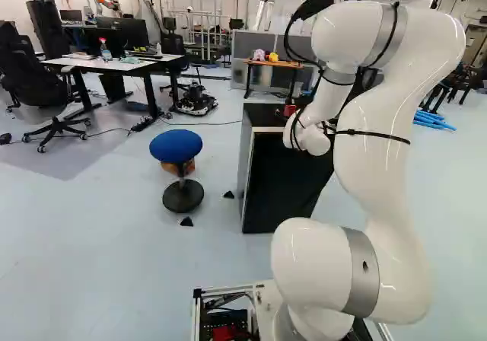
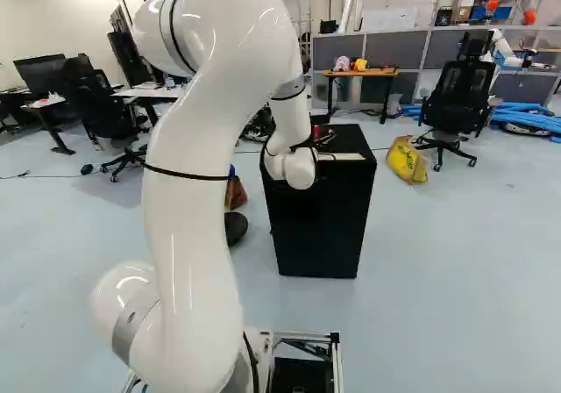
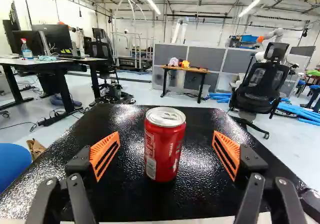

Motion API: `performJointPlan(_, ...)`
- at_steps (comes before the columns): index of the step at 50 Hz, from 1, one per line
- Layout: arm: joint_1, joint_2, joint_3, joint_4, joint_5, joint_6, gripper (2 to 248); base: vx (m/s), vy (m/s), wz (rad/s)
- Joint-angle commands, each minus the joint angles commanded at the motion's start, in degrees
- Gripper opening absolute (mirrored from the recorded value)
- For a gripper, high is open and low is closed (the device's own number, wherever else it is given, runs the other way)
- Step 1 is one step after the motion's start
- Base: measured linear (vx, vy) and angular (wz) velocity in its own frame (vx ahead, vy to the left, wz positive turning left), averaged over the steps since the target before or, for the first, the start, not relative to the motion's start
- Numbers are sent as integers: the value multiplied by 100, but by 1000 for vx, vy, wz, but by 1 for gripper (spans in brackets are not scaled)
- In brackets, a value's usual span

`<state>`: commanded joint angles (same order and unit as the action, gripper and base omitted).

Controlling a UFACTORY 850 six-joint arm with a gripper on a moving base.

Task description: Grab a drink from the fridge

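Observation:
Over the top of the black fridge (image 2: 320, 226) is my gripper (image 2: 321, 144), mostly hidden behind the wrist in the right base view. In the wrist view the gripper (image 3: 166, 151) stands wide open, an orange pad on either side of a red drink can (image 3: 164, 144). The can is upright on the fridge's glossy black top (image 3: 125, 194), between the fingers with a gap on both sides, touching neither pad. In the left base view the can (image 1: 289, 110) shows as a small red patch beside the wrist.
A blue stool (image 1: 176, 146) stands left of the fridge in the left base view. Beyond are a desk (image 1: 114, 63), an orange-topped table (image 3: 184, 68) and an office chair (image 3: 260, 86). A yellow bag (image 2: 408, 160) lies on the floor right of the fridge in the right base view.

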<state>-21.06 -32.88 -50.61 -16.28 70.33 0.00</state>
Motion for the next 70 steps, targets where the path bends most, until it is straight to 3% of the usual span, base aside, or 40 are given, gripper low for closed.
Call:
performJointPlan(60, 11, -382, -529, 0, 0, 0, 247, 0, 0, 0)
performJointPlan(61, 11, -382, -529, 0, 0, 0, 222, 0, 0, 0)
performJointPlan(65, 11, -382, -529, 0, 0, 0, 222, 0, 0, 0)
performJointPlan(66, 11, -382, -529, 0, 0, 0, 184, 0, 0, 0)
performJointPlan(70, 11, -382, -529, 0, 0, 0, 184, 0, 0, 0)
